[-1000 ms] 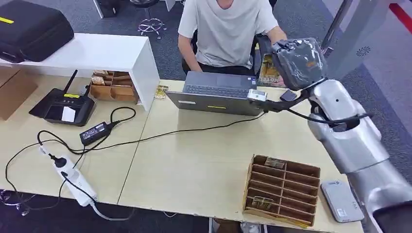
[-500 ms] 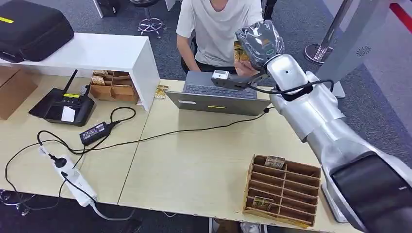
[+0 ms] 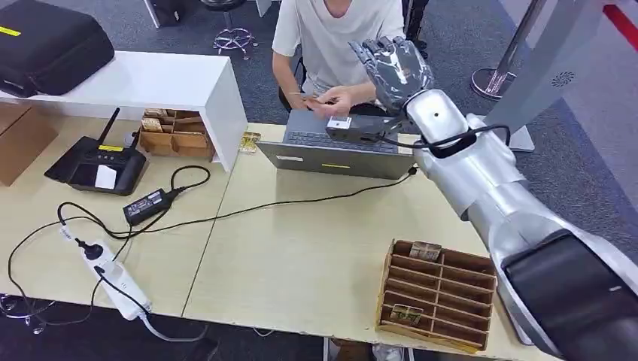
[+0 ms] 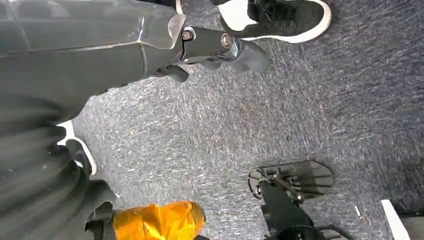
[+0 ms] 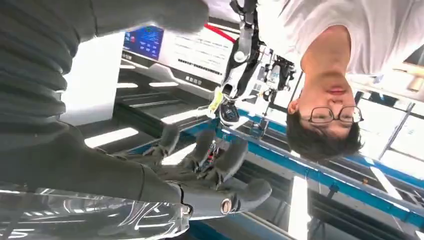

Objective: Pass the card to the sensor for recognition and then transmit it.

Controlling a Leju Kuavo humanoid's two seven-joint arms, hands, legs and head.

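Note:
My right hand [image 3: 392, 63] is raised beyond the table's far edge, in front of a seated person [image 3: 338, 37], its fingers spread and holding nothing. In the right wrist view the right hand [image 5: 210, 165] also has nothing in it. Just left of and below it, the person's hand [image 3: 342, 98] holds a thin tan card [image 3: 307, 96] over the laptop [image 3: 331, 147]. The black card sensor [image 3: 96, 162] sits just right of the laptop, hidden behind my arm. My left hand [image 4: 215, 47] hangs over the carpet with nothing in it.
A wooden slotted box [image 3: 439, 293] with a few cards stands at the near right. Another wooden box [image 3: 174, 132] sits under the white shelf [image 3: 150, 79]. A power strip [image 3: 113, 276], an adapter [image 3: 147, 204] and cables lie on the left half of the table.
My right arm swung left toward the person with the card. My hand has opened, and the card is now in the person's hand.

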